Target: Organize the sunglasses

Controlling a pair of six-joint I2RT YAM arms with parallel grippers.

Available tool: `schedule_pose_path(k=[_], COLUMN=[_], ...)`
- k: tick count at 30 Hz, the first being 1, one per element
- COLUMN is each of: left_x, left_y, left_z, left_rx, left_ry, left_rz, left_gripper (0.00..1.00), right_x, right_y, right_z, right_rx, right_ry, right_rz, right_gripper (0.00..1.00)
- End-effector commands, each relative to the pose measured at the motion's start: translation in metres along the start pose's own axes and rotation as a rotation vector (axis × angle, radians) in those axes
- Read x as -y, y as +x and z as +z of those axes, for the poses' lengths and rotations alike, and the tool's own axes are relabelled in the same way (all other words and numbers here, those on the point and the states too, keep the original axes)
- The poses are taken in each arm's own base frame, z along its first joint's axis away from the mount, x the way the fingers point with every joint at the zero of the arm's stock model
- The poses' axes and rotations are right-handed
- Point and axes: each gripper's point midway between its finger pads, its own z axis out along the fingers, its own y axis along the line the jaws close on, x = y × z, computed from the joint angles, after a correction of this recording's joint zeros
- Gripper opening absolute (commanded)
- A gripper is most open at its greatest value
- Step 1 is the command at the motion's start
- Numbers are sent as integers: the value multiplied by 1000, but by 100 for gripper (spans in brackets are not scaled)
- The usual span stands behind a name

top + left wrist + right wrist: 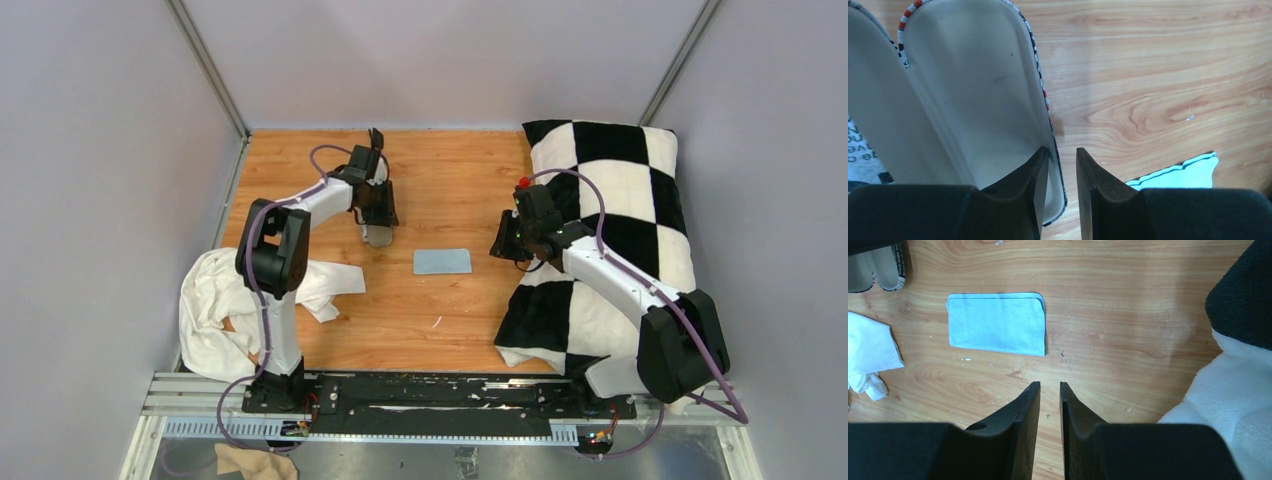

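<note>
The tan-grey case [973, 100] lies open at the far left, showing its pale inside and striped edge; it also shows in the top view [377, 237]. My left gripper [1062, 150] straddles the case's right rim, one finger inside and one outside. The jaws are narrowly apart, with wood showing beside the rim. In the top view it [378, 215] hangs over the case. My right gripper [1049, 384] is nearly closed and empty above bare wood, right of the light-blue cloth [995, 324]. A small black thing [376, 140] behind the left wrist may be the sunglasses; I cannot tell.
A black-and-white checked pillow [610, 200] fills the right side, under the right arm. A crumpled white cloth [220, 300] lies at the near left by the left arm's base. The light-blue cloth [442, 261] lies flat mid-table. Grey walls close in the sides.
</note>
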Motion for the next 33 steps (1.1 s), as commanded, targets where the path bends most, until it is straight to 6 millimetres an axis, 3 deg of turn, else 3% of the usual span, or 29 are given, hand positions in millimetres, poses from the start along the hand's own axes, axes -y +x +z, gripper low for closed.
schedule_pose_path(k=[1, 15, 20, 33], left_x=[12, 51, 65, 87], left_y=[23, 44, 50, 28], left_z=[9, -9, -22, -75], left_rx=[-105, -123, -127, 5], left_ry=[-3, 8, 28, 66], left_rz=[154, 443, 508, 501], left_gripper=[30, 35, 41, 43], right_x=[14, 13, 15, 14], right_y=[8, 9, 11, 13], right_z=[5, 8, 7, 10], right_rx=[-30, -37, -36, -45], right_ry=[41, 34, 36, 31], right_rz=[4, 5, 6, 10], right_gripper=[26, 26, 26, 26])
